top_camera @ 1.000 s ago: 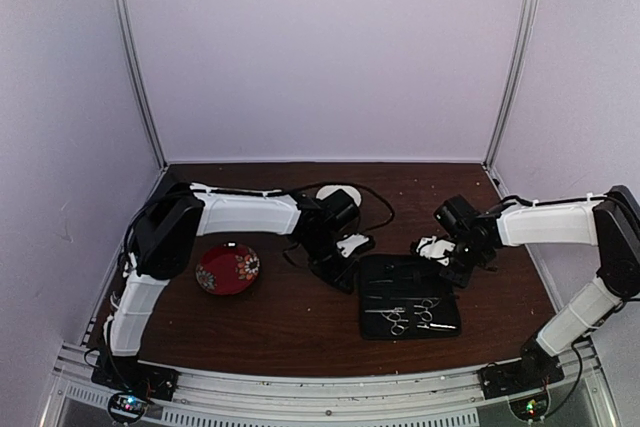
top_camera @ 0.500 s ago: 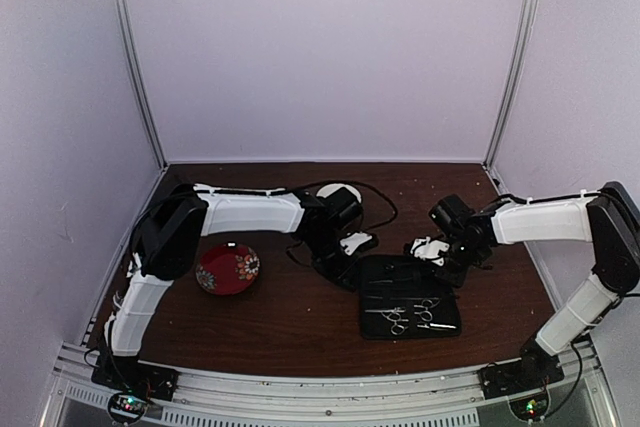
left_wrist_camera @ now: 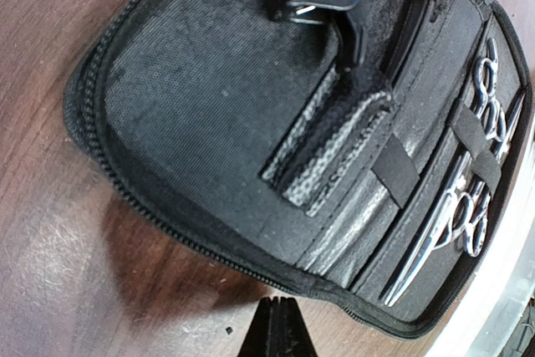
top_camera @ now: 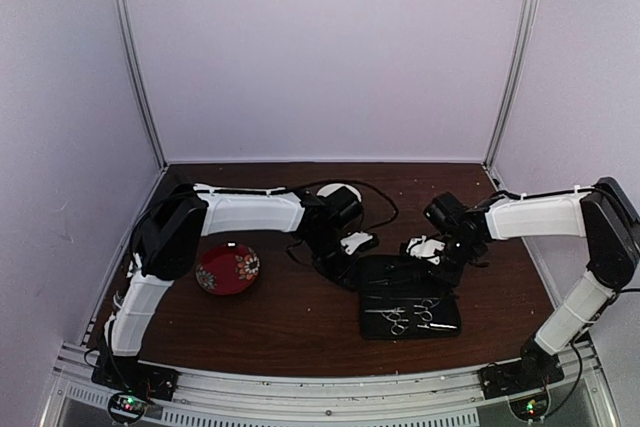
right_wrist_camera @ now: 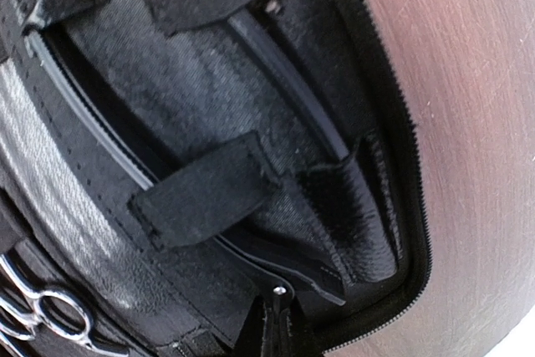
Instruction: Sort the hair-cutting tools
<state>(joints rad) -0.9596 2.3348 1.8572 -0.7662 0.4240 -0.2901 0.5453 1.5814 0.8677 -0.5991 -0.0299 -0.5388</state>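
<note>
Left wrist: silver ring-handled scissors (left_wrist_camera: 428, 242) strapped in black case (left_wrist_camera: 192, 98); left gripper (left_wrist_camera: 280, 329), right gripper (right_wrist_camera: 274, 325) both closed

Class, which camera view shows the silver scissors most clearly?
The left wrist view: both silver scissors lie strapped in the open black case, rings and blades visible. The top external view shows tiny glints; the right wrist view catches only ring handles at its edge.

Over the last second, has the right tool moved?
Yes: the right tool moved slightly left near the far edge of the black case.
</note>
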